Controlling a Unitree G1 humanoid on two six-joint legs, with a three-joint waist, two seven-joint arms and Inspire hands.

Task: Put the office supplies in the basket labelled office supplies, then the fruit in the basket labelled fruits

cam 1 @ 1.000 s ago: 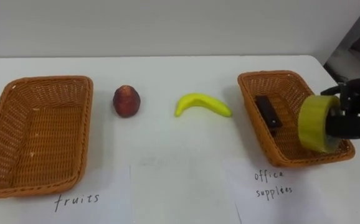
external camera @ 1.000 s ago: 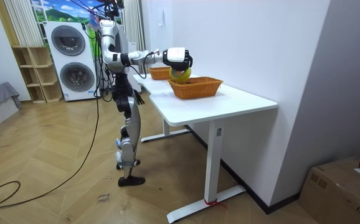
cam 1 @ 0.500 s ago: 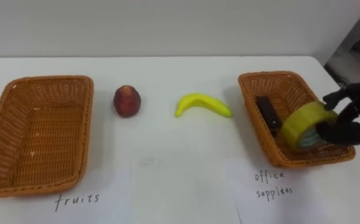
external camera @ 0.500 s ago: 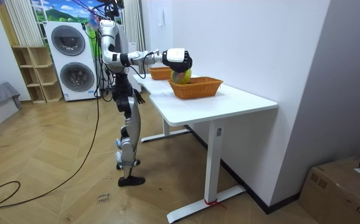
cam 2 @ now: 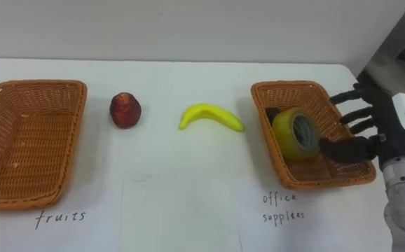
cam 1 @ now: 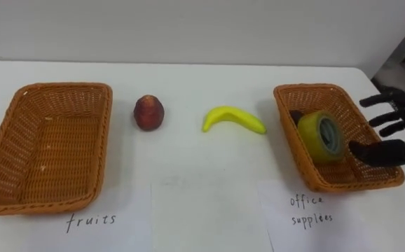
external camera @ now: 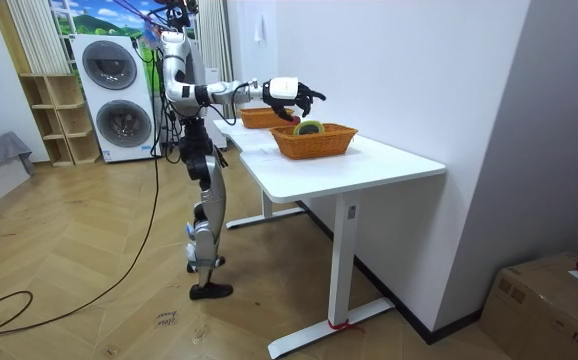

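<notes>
The tape roll [cam 1: 319, 136] was seen resting in the office supplies basket [cam 1: 342, 182], the right hand [cam 2: 379, 133] held open just beside it. A straight lift clear of the rim was judged best.

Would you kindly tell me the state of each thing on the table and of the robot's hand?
fruits basket: empty
peach: on the table, unsorted
banana: on the table, unsorted
office supplies basket: holding the tape roll
tape roll: tilted inside, not held
right hand: open, fingers spread at the basket
</notes>
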